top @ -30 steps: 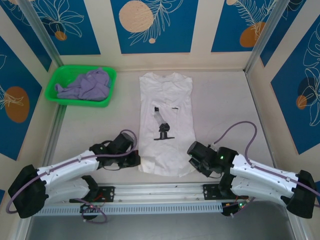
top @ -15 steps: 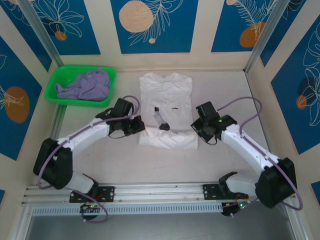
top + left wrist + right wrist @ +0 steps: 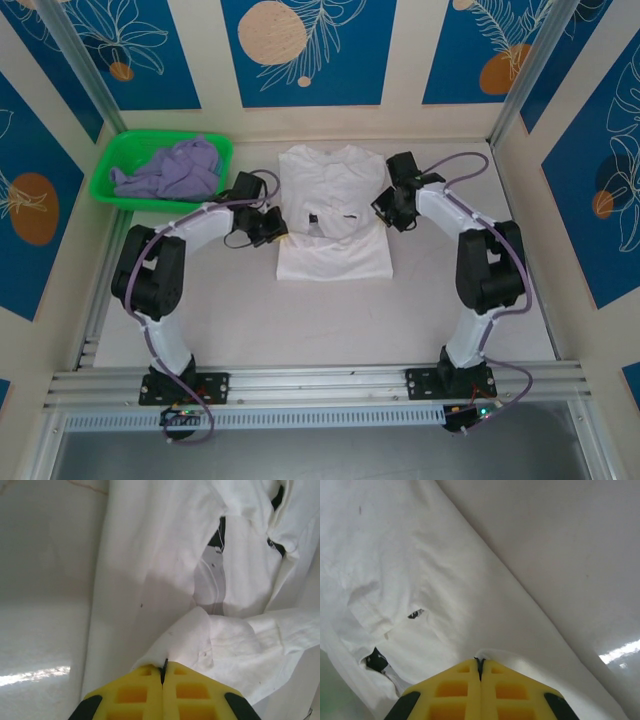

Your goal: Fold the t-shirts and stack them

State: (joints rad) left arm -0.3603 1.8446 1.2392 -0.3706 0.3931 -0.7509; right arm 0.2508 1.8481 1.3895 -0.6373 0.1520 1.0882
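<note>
Left gripper and right gripper each pinch a lifted edge of your white tee, which lies half-folded on the table. Your lavender tee sits crumpled in the green basket, far-left corner.

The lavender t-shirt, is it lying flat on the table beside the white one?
No, the lavender t-shirt sits crumpled inside the green basket, apart from the white t-shirt.

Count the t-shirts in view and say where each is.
2. The white t-shirt lies half folded mid-table, pinched by the left fingers and right fingers; the lavender t-shirt is bunched in the green basket. More may hide beneath.
</note>
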